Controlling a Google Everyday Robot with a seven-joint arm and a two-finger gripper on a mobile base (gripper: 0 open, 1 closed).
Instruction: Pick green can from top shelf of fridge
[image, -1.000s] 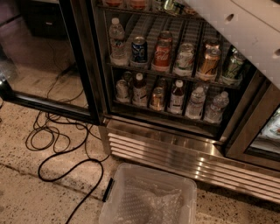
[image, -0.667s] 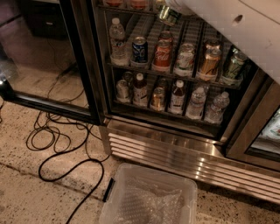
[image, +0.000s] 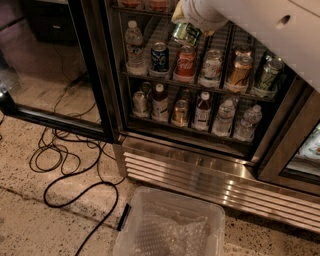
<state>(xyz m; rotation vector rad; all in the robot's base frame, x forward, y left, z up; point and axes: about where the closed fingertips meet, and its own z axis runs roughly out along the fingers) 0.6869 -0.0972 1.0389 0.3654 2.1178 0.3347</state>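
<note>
The fridge (image: 200, 172) stands open, its steel base grille facing me. My gripper (image: 186, 29) hangs at the end of the white arm (image: 260, 25) that comes in from the upper right. It is shut on the green can (image: 187, 34), which is shiny, tilted and held in the air in front of the middle rack. The top shelf (image: 145, 10) shows only as a dark rail at the top edge, with red items on it. The fingers are mostly hidden by the wrist and the can.
The middle rack holds a water bottle (image: 134, 47), a blue can (image: 159, 56), a red cola can (image: 185, 62) and a dark green-and-black can (image: 267, 74). Bottles and cans fill the lower rack. The glass door (image: 50, 65) is open at left. A clear plastic bin (image: 170, 225) and black cables (image: 65, 165) lie on the floor.
The gripper has come down and out from the top shelf with the green can, which now shows fully in front of the middle rack. The arm covers less of the right-hand cans.
</note>
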